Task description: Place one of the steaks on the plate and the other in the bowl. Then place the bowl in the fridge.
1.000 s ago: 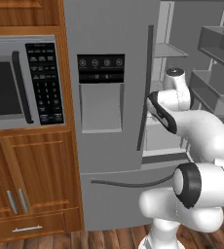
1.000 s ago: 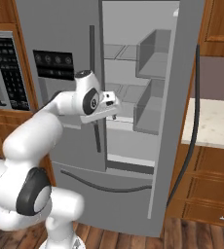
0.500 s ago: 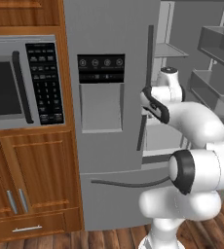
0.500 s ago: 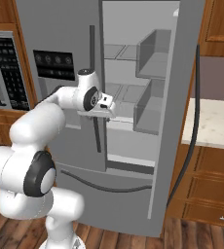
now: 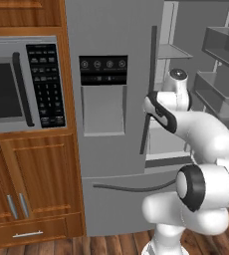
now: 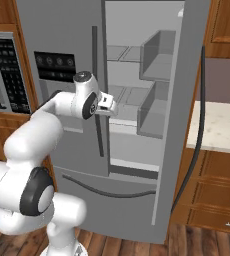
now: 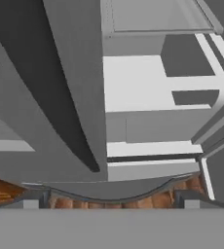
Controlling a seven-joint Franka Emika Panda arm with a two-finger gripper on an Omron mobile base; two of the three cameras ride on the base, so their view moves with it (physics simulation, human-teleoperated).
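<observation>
Right base view shows the fridge [image 6: 137,60] with its right-hand door [image 6: 187,125] swung wide, exposing pale shelves and door bins at the centre of the frame. The open door is judged to be preparation for the last step, so that the bowl can be carried onto a shelf. No steak, plate or bowl is visible on the shelves that can be seen.

The gripper [image 6: 112,106] sits at centre left of this view, pointing toward the fridge interior, level with a middle shelf and just beside the dark vertical handle [image 6: 98,90] of the closed left door. In the left base view the wrist lies at centre right, close to the same handle [image 5: 149,89].

In the hand view the two finger tips [image 7: 36,200] stand at the lower corners, spread fully apart with nothing between them. The shelves fill the upper right of that frame, ahead of the fingers and apart from them.
</observation>
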